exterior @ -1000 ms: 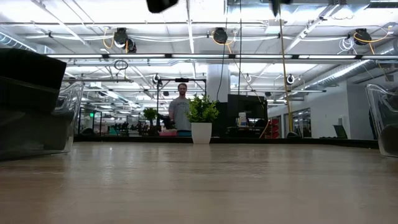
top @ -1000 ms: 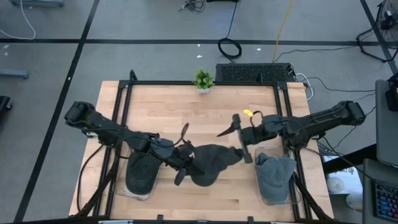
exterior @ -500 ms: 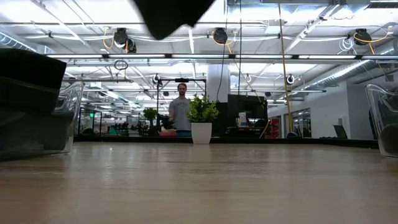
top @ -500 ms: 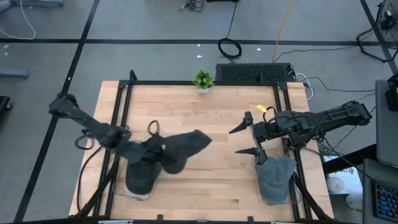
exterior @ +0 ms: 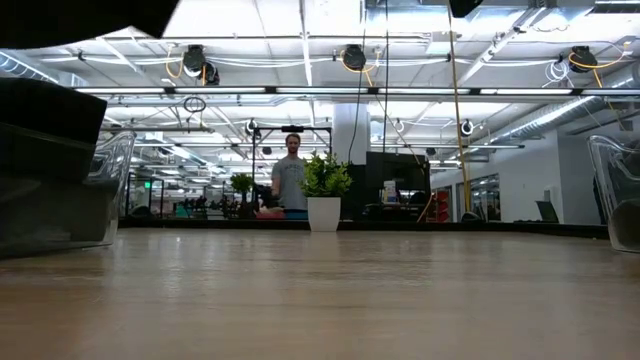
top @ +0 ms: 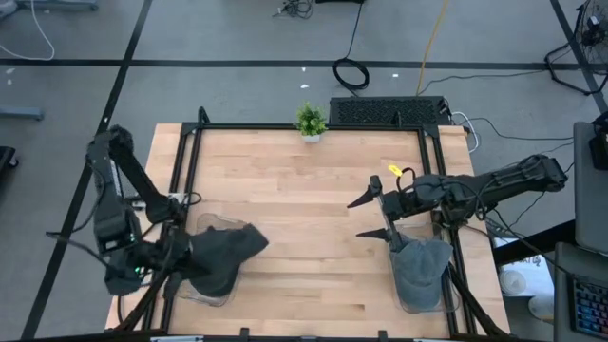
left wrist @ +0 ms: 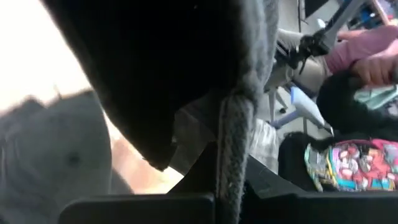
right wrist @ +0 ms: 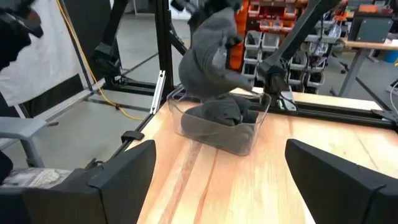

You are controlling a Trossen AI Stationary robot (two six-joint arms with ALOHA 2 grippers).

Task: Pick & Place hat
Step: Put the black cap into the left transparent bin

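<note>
A dark hat [top: 223, 249] is held clenched in the left gripper [top: 180, 255] directly above the clear bin [top: 211, 285], apparently for dropping in. Far across the desk [top: 304, 190] from that bin, the right gripper [top: 375, 217] is spread open, empty.

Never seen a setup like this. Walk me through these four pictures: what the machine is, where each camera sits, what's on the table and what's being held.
Two dark robot arms work at a wooden table. One picture looks straight down, one looks level across the tabletop, and one comes from each wrist. The left gripper is shut on a dark hat, holding it over the left clear bin, which already has hats in it. The right gripper hangs open and empty by the right clear bin, which holds a grey hat. A small potted plant stands at the far edge.
</note>
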